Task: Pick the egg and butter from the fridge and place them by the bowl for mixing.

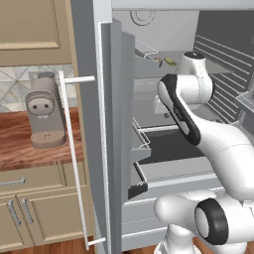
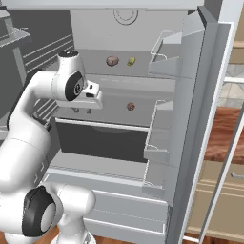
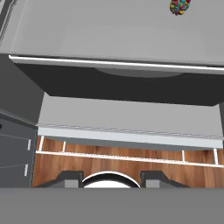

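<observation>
The egg [image 2: 112,60] and the butter [image 2: 131,61] lie side by side, near the top centre of the right base view, on an upper shelf of the open fridge [image 2: 190,95]. The arm bends into the fridge below them, gripper [image 3: 111,179] angled downward, its jaws apart and empty.

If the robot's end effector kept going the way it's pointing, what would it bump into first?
Probably the dark drawer front low in the fridge. The end effector aims at it, though depth is hard to judge. The speckled ball sits higher, off that line.
</observation>
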Tool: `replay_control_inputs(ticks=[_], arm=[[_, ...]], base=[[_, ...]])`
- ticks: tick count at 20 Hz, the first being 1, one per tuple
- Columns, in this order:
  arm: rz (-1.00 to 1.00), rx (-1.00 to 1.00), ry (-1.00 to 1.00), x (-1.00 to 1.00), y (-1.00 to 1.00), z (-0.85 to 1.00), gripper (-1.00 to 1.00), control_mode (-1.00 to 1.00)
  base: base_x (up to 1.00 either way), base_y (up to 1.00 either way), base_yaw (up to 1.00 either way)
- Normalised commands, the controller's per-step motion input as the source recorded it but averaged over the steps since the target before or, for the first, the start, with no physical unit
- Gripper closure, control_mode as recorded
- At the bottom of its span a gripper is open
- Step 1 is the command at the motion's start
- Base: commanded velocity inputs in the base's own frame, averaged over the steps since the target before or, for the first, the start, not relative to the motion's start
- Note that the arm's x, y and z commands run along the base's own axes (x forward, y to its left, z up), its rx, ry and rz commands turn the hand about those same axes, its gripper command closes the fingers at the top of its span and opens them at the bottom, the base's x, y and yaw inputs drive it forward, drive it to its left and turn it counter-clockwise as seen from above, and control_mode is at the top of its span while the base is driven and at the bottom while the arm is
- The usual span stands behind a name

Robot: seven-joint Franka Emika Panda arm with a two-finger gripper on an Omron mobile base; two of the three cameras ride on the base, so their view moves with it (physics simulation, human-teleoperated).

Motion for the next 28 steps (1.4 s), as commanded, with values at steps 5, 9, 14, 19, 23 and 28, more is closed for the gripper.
replay_control_inputs(ticks=[5, 9, 14, 19, 23, 28], arm=[[0.00, 0.00, 0.00, 0.00, 0.00, -0.04, -1.00, -1.00], [0.00, 0.00, 0.00, 0.00, 0.00, 0.00, -1.00, -1.00], [0.00, 0.00, 0.00, 0.00, -0.01, 0.00, -1.00, -1.00], [0.03, -0.02, -0.18, -0.12, -0.01, 0.14, -1.00, -1.00], [0.00, -0.05, -0.46, -0.29, -0.18, 0.27, -1.00, -1.00], [0.00, -0.07, -0.50, -0.36, -0.16, 0.15, -1.00, -1.00]], base=[[0.00, 0.00, 0.00], [0.00, 0.00, 0.00], [0.00, 0.00, 0.00], [0.00, 0.00, 0.00], [0.00, 0.00, 0.00], [0.00, 0.00, 0.00]])
